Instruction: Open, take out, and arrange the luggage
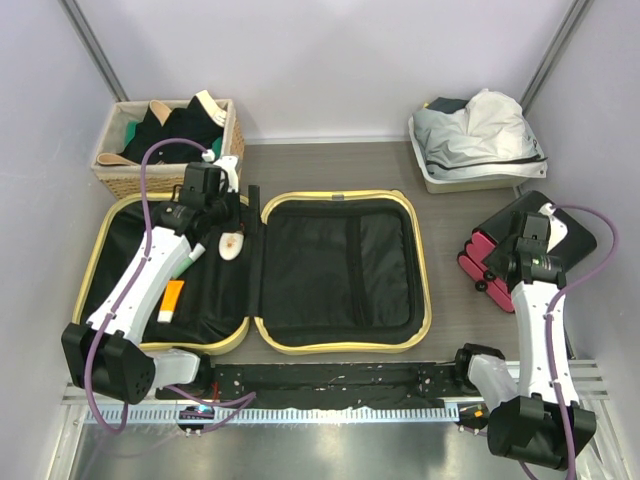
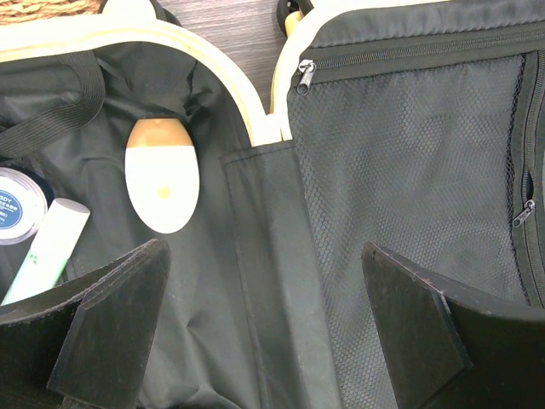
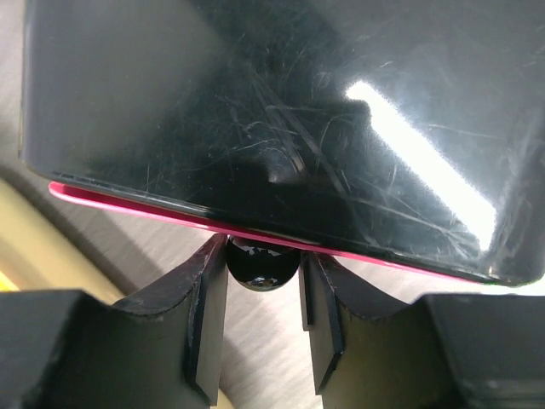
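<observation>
The luggage [image 1: 345, 347] is a pale-yellow suitcase lying open and flat, with both black-lined halves facing up. Its left half holds a white oval bottle [image 1: 232, 243], a white tube [image 1: 190, 262] and an orange tube [image 1: 171, 300]. My left gripper [image 1: 215, 222] hovers open and empty over the hinge; the left wrist view shows my left gripper [image 2: 264, 315] with the bottle [image 2: 162, 179], the tube [image 2: 47, 251], a blue tin [image 2: 17, 204] and the yellow rim [image 2: 247, 111]. My right gripper [image 1: 497, 268] is at the black box [image 1: 575, 235], shut [image 3: 262, 281] on its small black knob [image 3: 261, 268].
A wicker basket [image 1: 125, 160] of dark clothes stands at the back left. A white tray [image 1: 470, 183] with a grey garment stands at the back right. The black box has red drawer fronts on its left side. A black rail [image 1: 330, 378] runs along the front.
</observation>
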Robot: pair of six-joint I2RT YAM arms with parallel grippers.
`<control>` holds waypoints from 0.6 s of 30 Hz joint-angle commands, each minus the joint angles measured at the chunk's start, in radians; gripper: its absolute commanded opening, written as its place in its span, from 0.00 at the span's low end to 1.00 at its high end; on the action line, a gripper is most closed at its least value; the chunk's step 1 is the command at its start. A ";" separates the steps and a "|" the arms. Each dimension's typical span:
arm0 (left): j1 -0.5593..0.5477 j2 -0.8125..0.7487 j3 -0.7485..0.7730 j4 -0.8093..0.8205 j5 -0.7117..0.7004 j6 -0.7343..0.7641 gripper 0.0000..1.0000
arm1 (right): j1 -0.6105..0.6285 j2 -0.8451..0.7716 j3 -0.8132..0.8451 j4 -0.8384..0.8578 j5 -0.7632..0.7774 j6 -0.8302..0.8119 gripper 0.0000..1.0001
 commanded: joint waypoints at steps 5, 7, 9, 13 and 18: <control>0.004 -0.031 -0.005 0.043 0.017 0.003 1.00 | 0.059 0.008 -0.009 0.258 -0.168 0.036 0.01; 0.004 -0.031 -0.005 0.043 0.019 0.000 1.00 | 0.105 0.020 -0.003 0.286 -0.150 0.046 0.01; 0.004 -0.030 -0.005 0.045 0.022 0.000 1.00 | 0.136 0.046 0.010 0.303 -0.116 0.059 0.01; 0.006 -0.031 -0.008 0.046 0.023 0.002 1.00 | 0.212 0.077 0.025 0.344 -0.064 0.105 0.01; 0.004 -0.036 -0.010 0.049 0.020 0.000 0.99 | 0.321 0.069 0.025 0.347 0.005 0.171 0.01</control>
